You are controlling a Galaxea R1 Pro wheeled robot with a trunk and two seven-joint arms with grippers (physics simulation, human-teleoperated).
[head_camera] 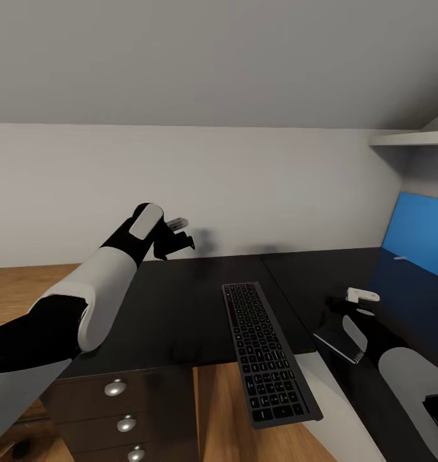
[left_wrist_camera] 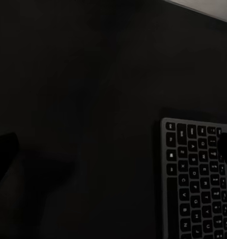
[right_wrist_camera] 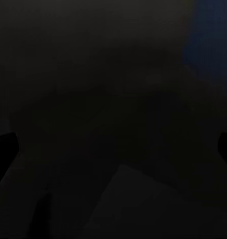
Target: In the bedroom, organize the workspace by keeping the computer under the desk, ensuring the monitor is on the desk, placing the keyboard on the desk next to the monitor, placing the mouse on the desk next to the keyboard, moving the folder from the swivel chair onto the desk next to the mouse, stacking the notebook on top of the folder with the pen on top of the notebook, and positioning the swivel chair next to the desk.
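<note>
The dark keyboard [head_camera: 264, 350] lies lengthwise on the black desk [head_camera: 174, 301], its near end hanging over the front edge; it also appears in the left wrist view as the keyboard [left_wrist_camera: 198, 179]. My left gripper [head_camera: 180, 240] hovers open above the desk's back left, holding nothing. A thin grey notebook [head_camera: 338, 343] with pale edges rests at the desk's inner corner, just beside my right arm. My right gripper [right_wrist_camera: 113, 149] is open above the dark desk top, with a faint pale rectangle, probably the notebook [right_wrist_camera: 143, 204], beneath it. I cannot tell if it touches.
Drawers with round silver knobs [head_camera: 115, 387] sit under the desk's left end. A blue wall panel [head_camera: 418, 231] stands at the right under a white shelf [head_camera: 411, 138]. A pale grey surface [head_camera: 328, 398] shows below the desk's inner corner. The wood floor [head_camera: 212, 410] lies in front.
</note>
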